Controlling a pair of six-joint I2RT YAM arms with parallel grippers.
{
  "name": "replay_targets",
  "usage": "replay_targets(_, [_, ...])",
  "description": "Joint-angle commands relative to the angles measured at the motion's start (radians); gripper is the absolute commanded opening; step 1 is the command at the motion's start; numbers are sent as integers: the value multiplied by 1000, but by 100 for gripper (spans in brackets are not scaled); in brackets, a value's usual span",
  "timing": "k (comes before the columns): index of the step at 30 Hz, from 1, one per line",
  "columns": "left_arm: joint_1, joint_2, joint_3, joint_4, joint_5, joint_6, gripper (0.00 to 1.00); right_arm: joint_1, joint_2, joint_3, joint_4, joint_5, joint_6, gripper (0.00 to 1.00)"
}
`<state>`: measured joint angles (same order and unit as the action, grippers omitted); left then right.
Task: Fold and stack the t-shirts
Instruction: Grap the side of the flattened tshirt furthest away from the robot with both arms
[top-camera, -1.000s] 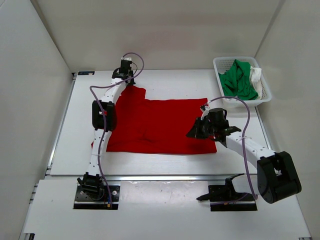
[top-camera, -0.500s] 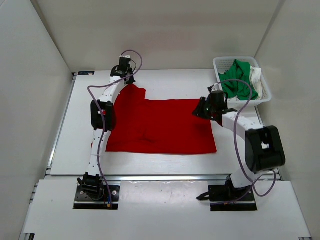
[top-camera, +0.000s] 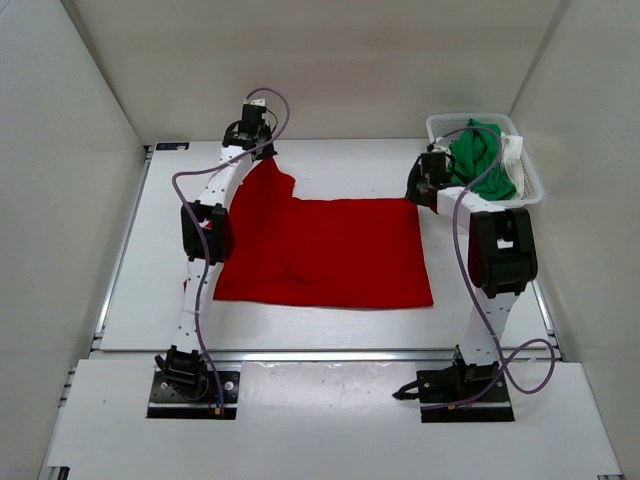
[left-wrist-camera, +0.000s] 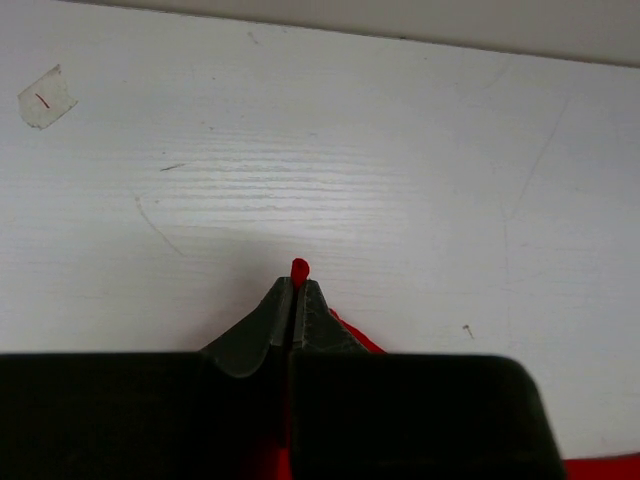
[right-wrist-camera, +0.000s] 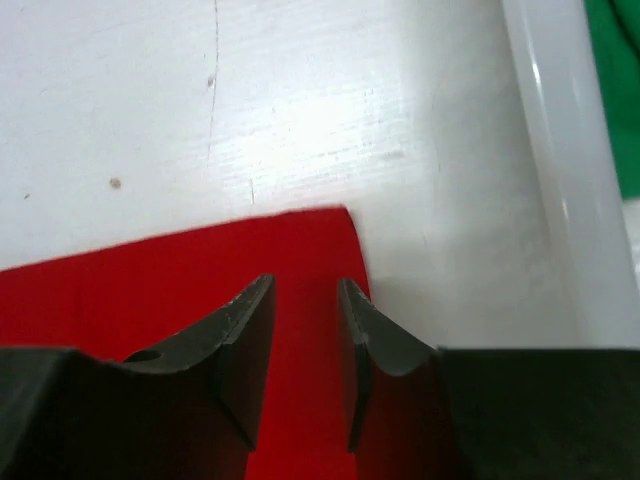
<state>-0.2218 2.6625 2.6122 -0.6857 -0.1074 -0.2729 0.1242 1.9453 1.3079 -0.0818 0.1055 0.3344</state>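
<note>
The red t-shirt (top-camera: 320, 250) lies spread flat on the white table (top-camera: 130, 300). My left gripper (top-camera: 254, 128) is at the shirt's far left corner, and the cloth there rises toward it. In the left wrist view this gripper (left-wrist-camera: 293, 285) is shut on a small tuft of red cloth (left-wrist-camera: 299, 268). My right gripper (top-camera: 419, 189) hovers over the shirt's far right corner. In the right wrist view it (right-wrist-camera: 305, 287) stands open above that red corner (right-wrist-camera: 330, 230), with nothing pinched between its fingers. The green t-shirt (top-camera: 474, 163) and the white t-shirt (top-camera: 513, 156) lie bunched in the basket.
The white mesh basket (top-camera: 528, 196) stands at the far right of the table, just right of my right gripper; its rim (right-wrist-camera: 560, 180) shows in the right wrist view. White walls enclose the table on three sides.
My right arm swung from the shirt's right edge back to its far right corner and its jaws opened. The left gripper rose slightly backward with the red corner in it.
</note>
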Motion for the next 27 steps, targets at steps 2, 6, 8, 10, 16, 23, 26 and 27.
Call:
replay_targets(2, [2,-116,20,-6,34,-14,0,12,87,131,-76,77,-54,30])
replay_targets(6, [4,-133,-10,5,57,-28,0,14,145,192,-113,111,-55,30])
replay_targets(8, [4,-131,-7,6,55,-29,0,14,159,205,-119,117,-66,30])
replay_targets(10, [7,-131,-4,5,46,-26,0,19,184,260,-151,146,-64,29])
replay_targets(16, [13,-135,-7,6,49,-26,0,31,263,376,-248,180,-77,29])
replay_targets(23, [16,-134,-3,-3,54,-25,0,22,291,433,-312,151,-52,28])
replay_targets(26, [16,-133,-4,-2,52,-25,0,18,273,387,-297,131,-37,28])
replay_targets(27, [24,-139,-9,-3,51,-28,0,20,262,384,-296,119,-35,28])
